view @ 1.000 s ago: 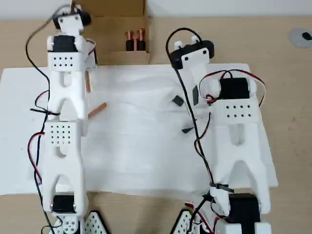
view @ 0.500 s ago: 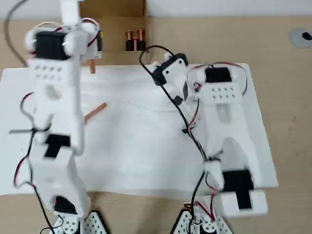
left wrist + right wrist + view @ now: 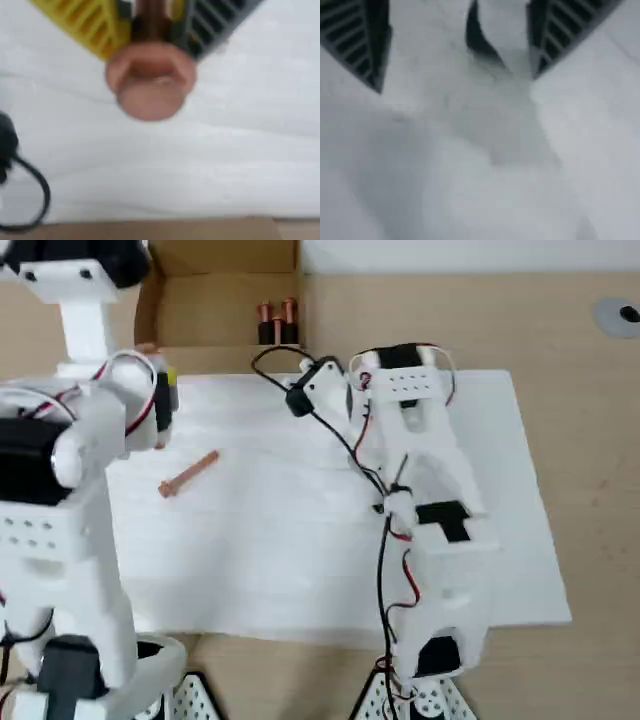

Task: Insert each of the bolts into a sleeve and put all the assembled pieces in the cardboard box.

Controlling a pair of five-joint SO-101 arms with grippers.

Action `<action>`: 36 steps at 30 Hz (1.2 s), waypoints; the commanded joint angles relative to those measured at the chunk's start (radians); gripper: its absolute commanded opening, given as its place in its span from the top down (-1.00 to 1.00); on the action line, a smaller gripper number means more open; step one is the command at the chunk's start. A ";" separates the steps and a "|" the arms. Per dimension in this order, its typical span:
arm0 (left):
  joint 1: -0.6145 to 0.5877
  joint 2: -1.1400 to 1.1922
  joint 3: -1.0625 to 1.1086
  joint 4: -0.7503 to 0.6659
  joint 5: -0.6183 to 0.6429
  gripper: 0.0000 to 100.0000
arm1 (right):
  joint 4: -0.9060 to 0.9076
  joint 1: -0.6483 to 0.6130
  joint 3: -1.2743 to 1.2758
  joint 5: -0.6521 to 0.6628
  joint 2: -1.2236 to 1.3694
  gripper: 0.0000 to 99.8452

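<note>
Presently, the left hand (image 3: 150, 15) is pinching a copper bolt (image 3: 150, 85) between its yellow and dark fingers. The bolt's hexagonal head points toward the wrist camera, and the white cloth (image 3: 300, 540) lies below it. In the high view this arm stands tall at the cloth's left side. A second bolt (image 3: 188, 474) lies loose and slanted on the cloth, just beside that arm.

The right hand (image 3: 457, 45) is spread wide over the cloth. A small dark piece (image 3: 480, 37) lies between its fingers, and I cannot tell what it is.

The cardboard box (image 3: 200, 310) sits on the wooden worktop (image 3: 580, 420) at the cloth's far edge. Three assembled pieces (image 3: 277, 325), copper bolts upright in black sleeves, stand together in the box's corner nearer the right arm.
</note>
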 commanded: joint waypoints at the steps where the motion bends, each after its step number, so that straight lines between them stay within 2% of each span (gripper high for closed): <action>1: 0.002 -0.074 0.020 0.002 -0.005 0.98 | 0.003 -0.039 -0.124 0.011 0.038 0.59; 17: 0.002 -0.157 0.025 0.002 -0.008 0.98 | 0.014 -0.051 -0.398 0.012 0.346 0.59; 27: 0.008 -0.150 0.025 0.002 -0.005 0.98 | 0.160 -0.051 -0.638 0.143 0.363 0.59; 36: 0.009 -0.156 0.094 0.000 -0.003 0.98 | 0.166 -0.058 -0.653 0.170 0.364 0.59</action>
